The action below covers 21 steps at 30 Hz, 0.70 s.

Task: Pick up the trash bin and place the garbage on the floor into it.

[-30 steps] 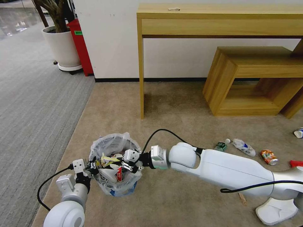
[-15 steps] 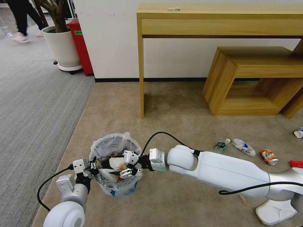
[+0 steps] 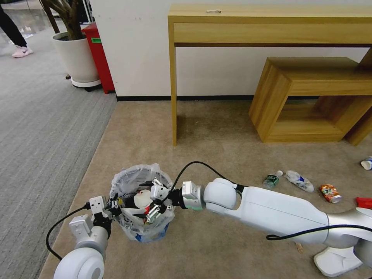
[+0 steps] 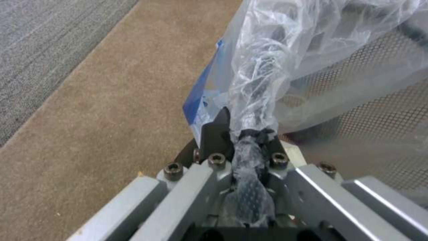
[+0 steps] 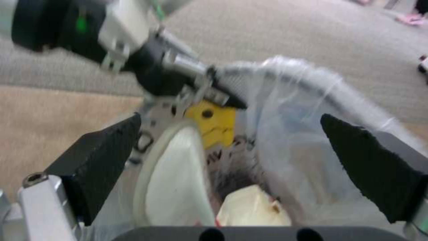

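Note:
The trash bin (image 3: 136,175), round and lined with a crinkly clear bag, stands on the beige floor (image 3: 217,151). My left gripper (image 3: 113,203) is shut on its near rim; the left wrist view shows the fingers clamped on the bag-wrapped rim (image 4: 249,147). My right gripper (image 3: 152,198) hangs open over the bin mouth, its black pads (image 5: 98,157) wide apart and holding nothing. Inside lie a white slipper (image 5: 178,180), a yellow piece (image 5: 216,122) and a tissue (image 5: 249,207). Garbage on the carpet: a green can (image 3: 271,180), a clear bottle (image 3: 299,181), an orange can (image 3: 330,192), a cup (image 3: 366,163), a red wrapper (image 3: 363,201) and a slipper (image 3: 337,261).
A tall wooden console table (image 3: 267,23) and a low wooden bench (image 3: 310,97) stand against the wall behind. Grey ribbed carpet (image 3: 42,128) lies to the left, with a potted plant (image 3: 77,58) and a red box (image 3: 99,54) beyond it.
My right gripper has stayed over the bin mouth, turned and opened; the yellow-white litter it held now lies inside. The left gripper has kept its hold on the rim.

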{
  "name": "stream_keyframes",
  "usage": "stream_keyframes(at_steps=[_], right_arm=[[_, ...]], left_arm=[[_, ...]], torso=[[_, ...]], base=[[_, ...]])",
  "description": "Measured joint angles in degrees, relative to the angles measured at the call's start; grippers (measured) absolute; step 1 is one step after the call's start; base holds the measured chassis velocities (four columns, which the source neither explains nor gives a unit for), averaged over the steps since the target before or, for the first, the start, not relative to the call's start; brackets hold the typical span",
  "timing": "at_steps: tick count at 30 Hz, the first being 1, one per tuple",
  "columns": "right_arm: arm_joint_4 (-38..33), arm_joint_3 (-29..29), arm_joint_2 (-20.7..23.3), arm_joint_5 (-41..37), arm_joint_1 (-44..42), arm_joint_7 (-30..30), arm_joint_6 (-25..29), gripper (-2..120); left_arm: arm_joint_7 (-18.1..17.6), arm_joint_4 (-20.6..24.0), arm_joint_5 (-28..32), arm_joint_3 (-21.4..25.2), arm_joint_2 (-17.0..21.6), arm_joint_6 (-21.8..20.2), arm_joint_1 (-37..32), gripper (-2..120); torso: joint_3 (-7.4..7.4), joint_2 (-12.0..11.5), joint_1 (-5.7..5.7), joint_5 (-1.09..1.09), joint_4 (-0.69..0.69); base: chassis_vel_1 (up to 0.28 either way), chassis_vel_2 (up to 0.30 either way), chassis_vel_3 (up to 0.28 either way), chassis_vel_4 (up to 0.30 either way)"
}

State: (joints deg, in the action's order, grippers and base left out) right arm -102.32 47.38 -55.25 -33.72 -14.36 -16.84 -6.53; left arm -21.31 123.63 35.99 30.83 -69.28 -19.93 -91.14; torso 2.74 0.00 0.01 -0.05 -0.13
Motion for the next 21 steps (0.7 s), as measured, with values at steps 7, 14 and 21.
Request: stream_keyframes(at_steps=[7,14,21], right_arm=[[-2.1,-5.2,-1.2,-2.6,-3.1,4.3,1.6,100],[-3.1,-9.6,-2.9,-5.9,-7.5,6.0,6.8,100],[-3.8,-12.7,-4.9,-8.6,-10.2,7.8,13.3,100]], left_arm=[[0.0,-0.3,0.8,0.5,-0.2,0.1,0.6,1],[0.0,-0.3,0.9,0.7,-0.2,0.3,0.4,1],[-0.1,-0.3,0.8,0.7,-0.4,0.4,0.4,1]], torso=[[0.0,0.0,0.0,0.0,0.0],[0.0,0.0,0.0,0.0,0.0],[0.0,0.0,0.0,0.0,0.0]], base=[[0.0,0.0,0.0,0.0],[0.0,0.0,0.0,0.0],[0.0,0.0,0.0,0.0]])
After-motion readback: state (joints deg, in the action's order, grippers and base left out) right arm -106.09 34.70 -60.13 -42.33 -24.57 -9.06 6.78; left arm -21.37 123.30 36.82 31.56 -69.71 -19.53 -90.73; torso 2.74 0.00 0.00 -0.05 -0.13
